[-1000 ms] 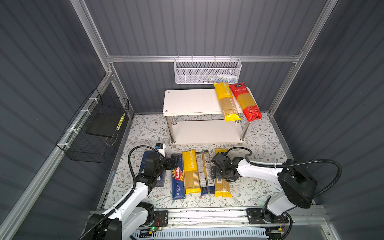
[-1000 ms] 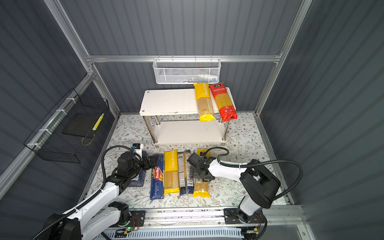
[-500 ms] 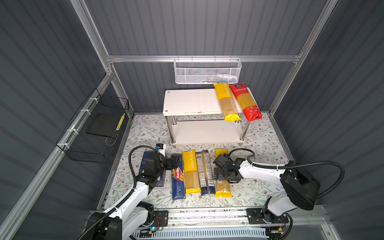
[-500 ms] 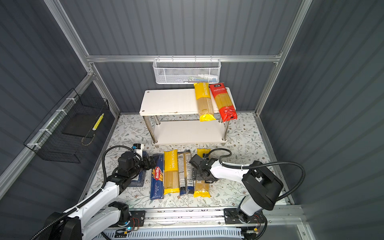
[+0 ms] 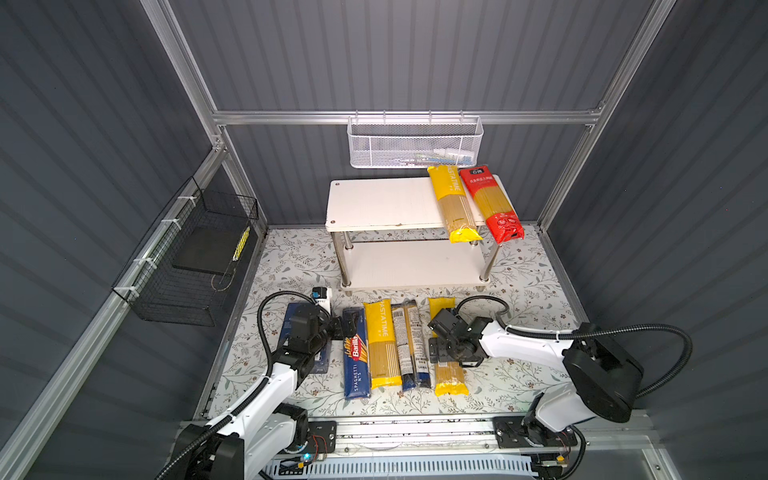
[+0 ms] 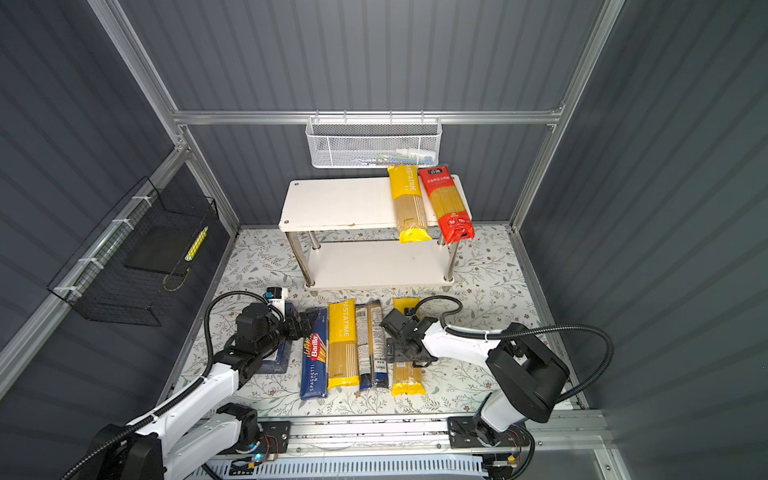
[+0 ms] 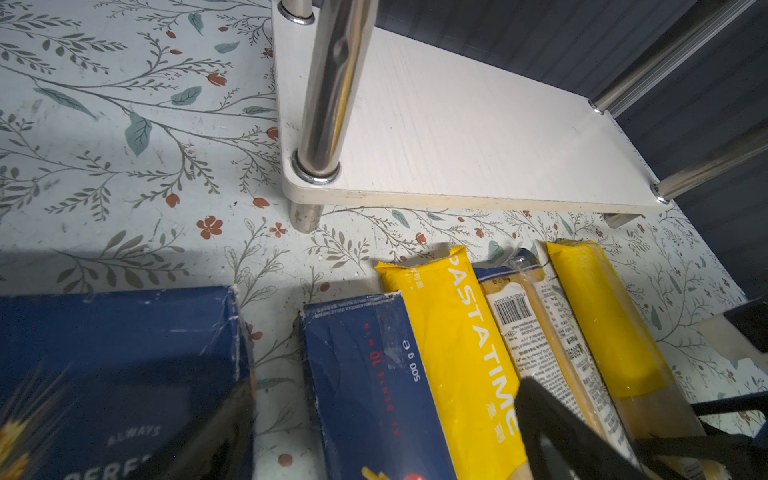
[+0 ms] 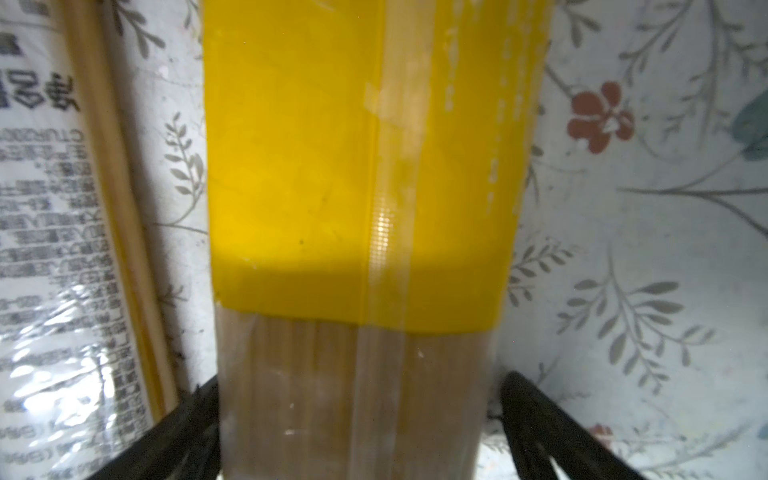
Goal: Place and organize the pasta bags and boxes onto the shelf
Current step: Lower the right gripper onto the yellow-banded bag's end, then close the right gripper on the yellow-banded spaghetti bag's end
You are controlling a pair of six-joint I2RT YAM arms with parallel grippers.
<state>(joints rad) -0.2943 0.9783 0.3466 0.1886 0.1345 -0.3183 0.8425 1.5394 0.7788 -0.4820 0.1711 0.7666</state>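
Note:
The shelf stands at the back; a yellow bag and a red bag lie on its top board, their near ends overhanging. On the floor in a row lie a wide blue box, a narrow Barilla box, a PASTATIME bag, a clear bag and another yellow bag. My right gripper is open and straddles that yellow bag, one finger on each side. My left gripper hangs open over the narrow box, beside the wide box.
A white mesh basket hangs on the back wall just above the shelf. A black wire basket hangs on the left wall. The shelf's lower board is bare, with chrome legs at its corners.
My right gripper has slid a little nearer along the yellow floor bag and stayed low, still open. The left arm has barely moved.

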